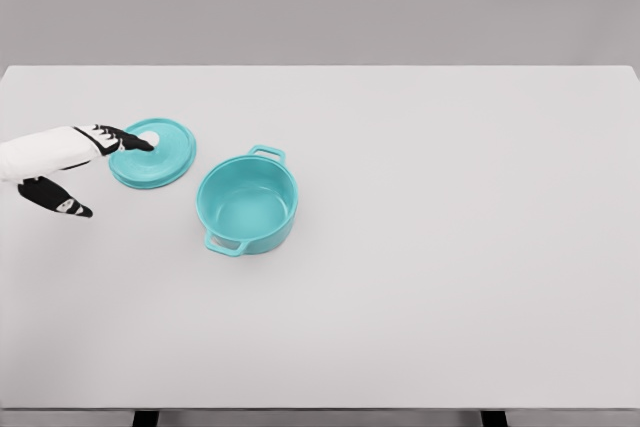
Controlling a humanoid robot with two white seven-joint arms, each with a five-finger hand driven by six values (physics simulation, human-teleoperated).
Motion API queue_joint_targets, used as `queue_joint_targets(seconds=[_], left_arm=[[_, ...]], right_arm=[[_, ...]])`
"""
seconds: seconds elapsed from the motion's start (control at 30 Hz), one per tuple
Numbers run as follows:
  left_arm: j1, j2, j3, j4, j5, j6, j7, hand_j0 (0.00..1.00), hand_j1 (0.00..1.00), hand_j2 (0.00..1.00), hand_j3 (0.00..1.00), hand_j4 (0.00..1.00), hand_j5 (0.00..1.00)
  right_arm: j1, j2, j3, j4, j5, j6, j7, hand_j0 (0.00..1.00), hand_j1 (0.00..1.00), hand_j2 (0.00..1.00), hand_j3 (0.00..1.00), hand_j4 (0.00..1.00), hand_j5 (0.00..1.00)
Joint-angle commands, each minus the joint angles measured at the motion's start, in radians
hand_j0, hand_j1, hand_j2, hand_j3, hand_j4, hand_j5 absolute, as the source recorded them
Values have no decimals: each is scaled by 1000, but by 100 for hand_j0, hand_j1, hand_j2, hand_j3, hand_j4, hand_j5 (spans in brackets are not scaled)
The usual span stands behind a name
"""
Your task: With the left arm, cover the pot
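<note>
The left hand [85,162], white with black fingers, is reaching in from the left edge with its fingers spread and holding nothing; the upper fingertips [135,142] are lying over the small white knob [149,137] of the round teal lid [153,152], while the thumb is hanging well below and apart from it. The lid is resting flat on the white table [450,247], just beside the open teal two-handled pot [247,204]. No grip looks formed yet, so closing on so small a knob is risking a slip or a tilted lift. A tilted lid could catch the pot's rim, sit askew, or nudge the pot aside.
</note>
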Motion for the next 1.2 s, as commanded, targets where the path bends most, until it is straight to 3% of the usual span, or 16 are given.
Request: queue_joint_targets(seconds=[0.0, 0.03, 0.1, 0.17, 0.47, 0.67, 0.93, 1.17], left_arm=[[-3, 0, -1, -1, 8, 2, 0, 100, 100, 100, 100, 100, 100], [-20, -4, -2, 4, 10, 2, 0, 100, 100, 100, 100, 100, 100], [-97, -7, -81, 24, 13, 2, 0, 100, 100, 100, 100, 100, 100], [-186, -83, -154, 116, 10, 2, 0, 100, 100, 100, 100, 100, 100], [-347, -198, -276, 341, -4, 2, 0, 100, 100, 100, 100, 100, 100], [-413, -285, -286, 550, -110, 2, 3, 100, 100, 100, 100, 100, 100], [-439, -314, -286, 556, -108, 2, -3, 100, 100, 100, 100, 100, 100], [-445, -363, -286, 624, -157, 2, -4, 100, 100, 100, 100, 100, 100]], right_arm=[[0, 0, -2, 0, 1, 0, 0, 100, 100, 100, 100, 100, 100], [2, 0, -2, 2, 1, 0, 0, 100, 100, 100, 100, 100, 100], [2, 0, -4, 2, 1, 0, 0, 100, 100, 100, 100, 100, 100], [0, 0, -4, 2, 1, 0, 0, 100, 100, 100, 100, 100, 100], [0, 0, -4, 2, 1, 0, 0, 100, 100, 100, 100, 100, 100], [0, 0, -4, 2, 1, 0, 0, 100, 100, 100, 100, 100, 100], [0, 0, -4, 2, 1, 0, 0, 100, 100, 100, 100, 100, 100], [0, 0, -4, 0, 1, 0, 0, 100, 100, 100, 100, 100, 100]])
